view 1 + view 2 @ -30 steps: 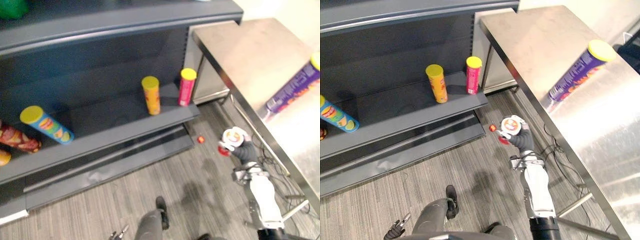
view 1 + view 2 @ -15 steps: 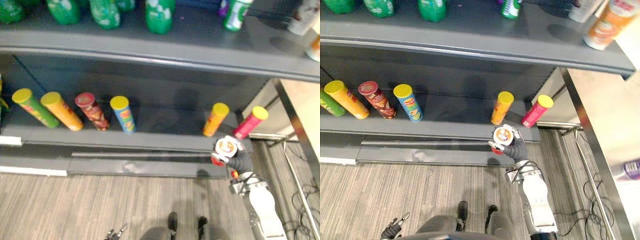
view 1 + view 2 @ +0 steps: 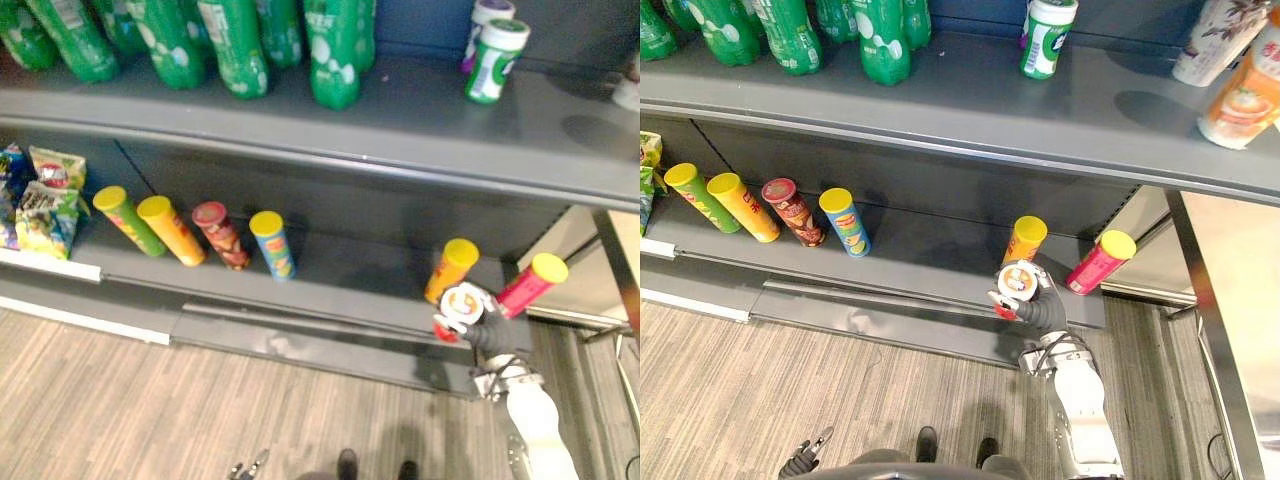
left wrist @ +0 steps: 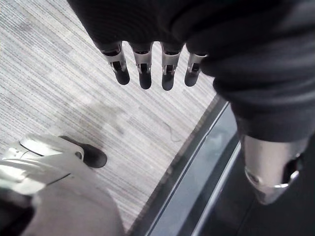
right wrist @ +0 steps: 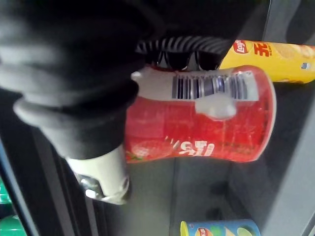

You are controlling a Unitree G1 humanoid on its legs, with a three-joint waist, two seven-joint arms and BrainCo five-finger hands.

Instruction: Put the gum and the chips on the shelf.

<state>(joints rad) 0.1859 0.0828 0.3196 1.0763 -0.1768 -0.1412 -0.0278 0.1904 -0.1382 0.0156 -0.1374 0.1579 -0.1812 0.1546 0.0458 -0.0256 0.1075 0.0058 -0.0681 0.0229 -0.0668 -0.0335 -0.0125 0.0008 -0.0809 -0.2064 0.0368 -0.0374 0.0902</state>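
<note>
Red plastic with a white lid: the gum tub (image 3: 1016, 283) is clamped in the right hand (image 3: 1042, 312), whose fingers (image 5: 178, 59) curl round one side of it while the thumb closes on the other. In the head views the tub sits at about 5 o'clock, lid turned up toward the camera, at the front edge of the lower shelf (image 3: 930, 272). Whether its base touches the shelf cannot be told.

At 12 o'clock from the tub, just beside it, stands an orange chips can (image 3: 1024, 241). A pink chips can (image 3: 1100, 262) stands near at 2 o'clock. Neither touches the tub as far as the views show.

Farther along the same shelf, toward 9 o'clock, four more cans stand in a row: blue (image 3: 845, 222), dark red (image 3: 793, 211), yellow-orange (image 3: 742, 207) and green (image 3: 700, 197). Snack bags (image 3: 40, 200) lie past them, cut off by the frame.

On the upper shelf (image 3: 940, 110) stand green bottles (image 3: 880, 40) at 11 o'clock and a white-and-green canister (image 3: 1046, 38) at 12 o'clock. Cartons (image 3: 1240, 95) at 2 o'clock are partly cropped. A strip of steel desk (image 3: 1240, 320) runs down the 3 o'clock edge.

Over the striped floor (image 4: 74, 98) hangs the left hand (image 4: 143, 73), its fingers straight and slack, holding nothing.
</note>
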